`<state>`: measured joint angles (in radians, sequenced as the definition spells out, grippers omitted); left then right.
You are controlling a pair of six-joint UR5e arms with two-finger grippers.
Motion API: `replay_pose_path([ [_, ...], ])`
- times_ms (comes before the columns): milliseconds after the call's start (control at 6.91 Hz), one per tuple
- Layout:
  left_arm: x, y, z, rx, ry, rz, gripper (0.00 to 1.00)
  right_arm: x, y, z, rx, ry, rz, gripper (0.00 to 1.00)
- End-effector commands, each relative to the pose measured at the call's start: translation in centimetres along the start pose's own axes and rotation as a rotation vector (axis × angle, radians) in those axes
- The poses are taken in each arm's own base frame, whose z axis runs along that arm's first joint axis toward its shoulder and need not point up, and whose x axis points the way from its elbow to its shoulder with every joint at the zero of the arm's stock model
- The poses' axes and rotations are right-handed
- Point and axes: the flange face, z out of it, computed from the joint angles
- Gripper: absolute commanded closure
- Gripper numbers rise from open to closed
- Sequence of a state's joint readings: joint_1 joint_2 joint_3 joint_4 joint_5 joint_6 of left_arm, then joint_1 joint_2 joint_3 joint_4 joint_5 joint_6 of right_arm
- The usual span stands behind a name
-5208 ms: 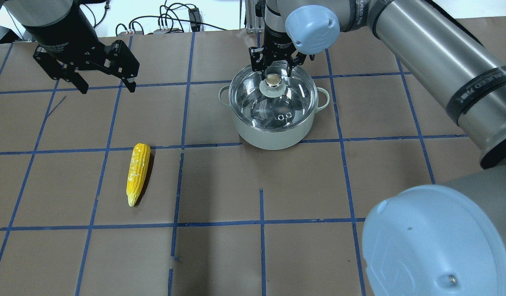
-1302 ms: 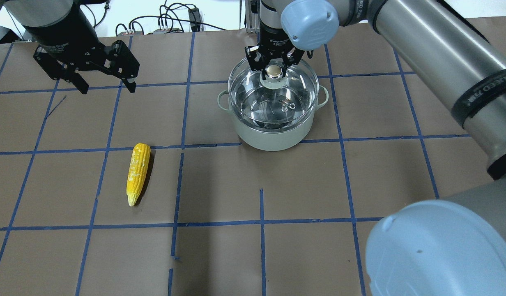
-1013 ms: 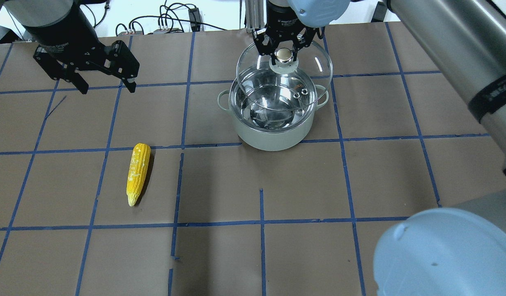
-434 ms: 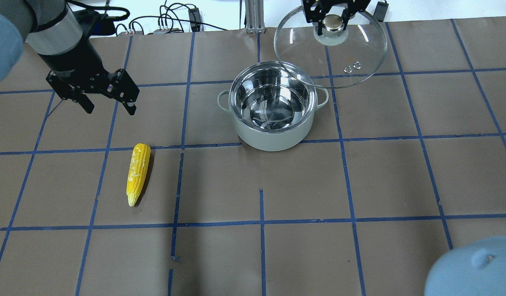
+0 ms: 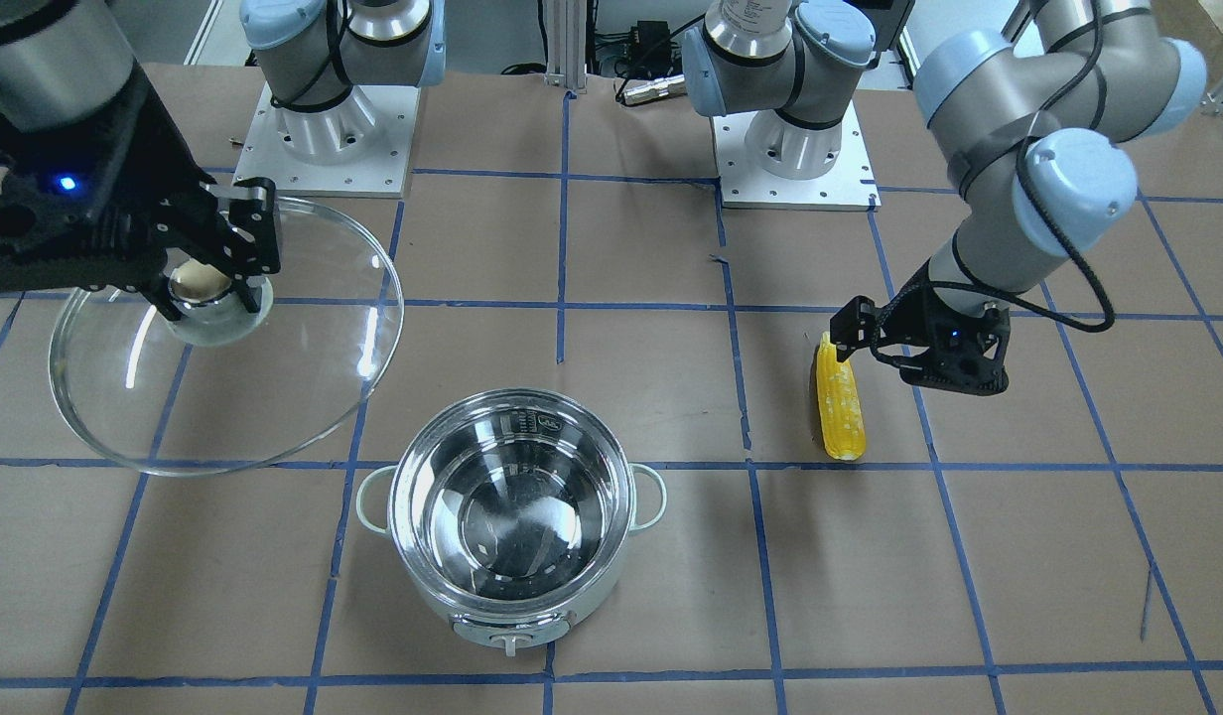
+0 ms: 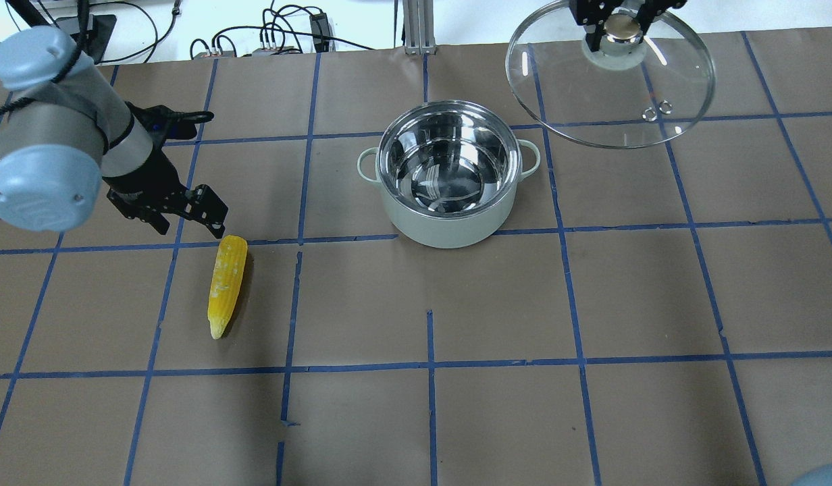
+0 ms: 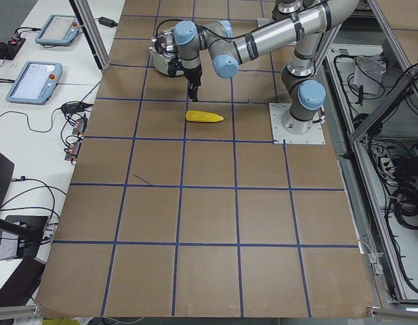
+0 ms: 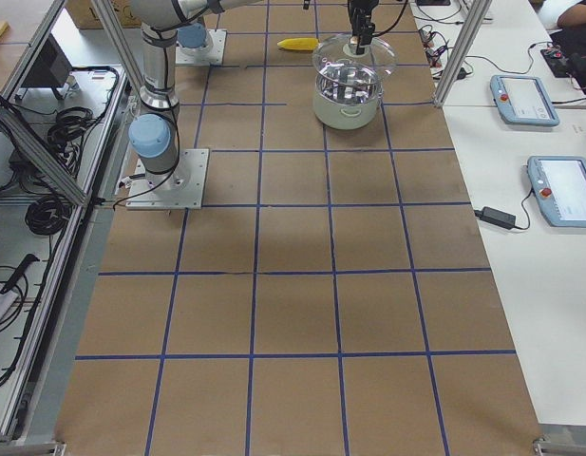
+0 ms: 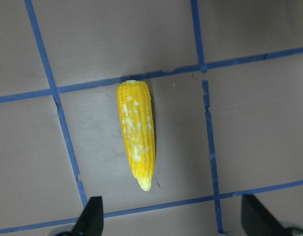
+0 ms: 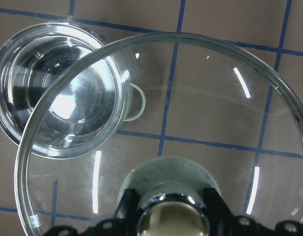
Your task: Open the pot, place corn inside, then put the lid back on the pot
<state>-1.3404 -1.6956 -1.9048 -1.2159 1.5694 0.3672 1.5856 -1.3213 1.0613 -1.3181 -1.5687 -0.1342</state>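
Note:
The pot [image 6: 450,229] stands open and empty at the table's far middle; it also shows in the front view [image 5: 512,621]. My right gripper [image 6: 624,27] is shut on the knob of the glass lid [image 6: 591,101] and holds it in the air, off to the pot's right [image 5: 274,397] [image 10: 205,108]. The yellow corn [image 6: 227,283] lies on the table at the left [image 5: 838,407] [image 9: 136,135]. My left gripper [image 6: 192,229] is open and empty. It hovers above the corn without touching it [image 9: 173,221].
Brown paper with a blue tape grid covers the table [image 6: 497,304]. Cables and an aluminium post [image 6: 416,27] sit beyond the far edge. The arm bases [image 5: 324,129] are bolted at the robot's side.
My right gripper has lifted the lid off the pot and carried it up and to the right. My left arm has come down from the far left toward the corn.

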Motion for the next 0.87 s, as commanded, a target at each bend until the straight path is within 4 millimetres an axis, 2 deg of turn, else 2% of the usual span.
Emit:
replay_pose_path([
  [0,0.1,0.7,6.6,0.008,-0.001,-0.005,0.00,0.5,3.3,-1.7,-0.029,-0.021,-0.001,0.93],
  [145,0.1,1.0,7.9,-0.009,0.004,-0.002,0.00,0.3,4.6,-1.9,-0.036,-0.022,0.001,0.93],
  [434,-0.4,-0.1,12.0,0.035,-0.018,0.001,0.01,-0.3,8.2,0.3,-0.074,-0.032,0.001,0.93],
  [579,-0.5,-0.2,13.0,0.018,-0.016,0.001,0.09,-0.4,9.2,1.4,-0.047,-0.027,0.002,0.93],
  [723,-0.6,-0.3,12.6,0.026,-0.017,0.001,0.34,-0.4,9.5,2.1,-0.042,-0.024,0.005,0.92],
])
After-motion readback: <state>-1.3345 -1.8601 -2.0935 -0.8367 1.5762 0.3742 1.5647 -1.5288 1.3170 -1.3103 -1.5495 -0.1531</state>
